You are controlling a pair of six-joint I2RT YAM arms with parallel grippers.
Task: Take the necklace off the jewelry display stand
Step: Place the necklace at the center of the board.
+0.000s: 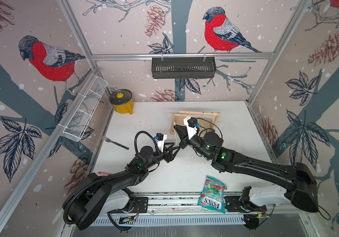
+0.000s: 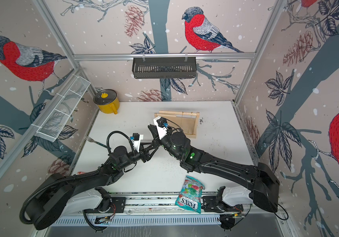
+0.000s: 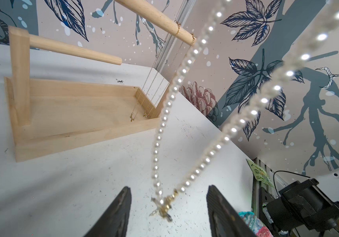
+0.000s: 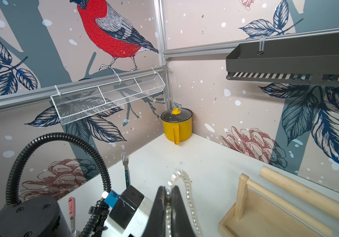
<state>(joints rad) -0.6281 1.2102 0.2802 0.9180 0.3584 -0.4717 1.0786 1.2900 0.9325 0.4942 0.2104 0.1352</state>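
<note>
right claw [image 4: 169, 195] is pinched closed on the necklace [image 4: 187, 180], with pearls looping up over its tips. only the right wrist view shows that pinch. left claw [image 3: 168, 187] has its jaws apart. the necklace's gold clasp [image 3: 163, 207] dangles between them and touches neither finger as far as visible. only the left wrist view shows the clasp.

the necklace hangs from the right claw above the table, just beside the post end of the stand [image 1: 204, 125]. the right wrist view shows it apart from the stand [image 4: 257, 219]. in the left wrist view the strand crosses in front of the upper bar's tip [image 3: 187, 36], and contact cannot be told there. that view alone shows two thin gold chains [image 3: 178, 26] on the upper bar, their pendants down in the tray.

in both top views the two claws sit tip to tip near the stand's post, and the pearls are only a faint line there. the top views also show the whole bag [image 1: 212, 194] at the table's near edge, lying upside down. it reads "fox's", and the smaller line looks like "mint blossom". the left wrist view shows a green sticker [image 3: 260, 172], text too small to read. a red-white item [image 4: 71, 207] at the table edge has unreadable print. the fork [image 4: 125, 166] and yellow pot [image 4: 176, 127] are well apart from the stand.
</note>
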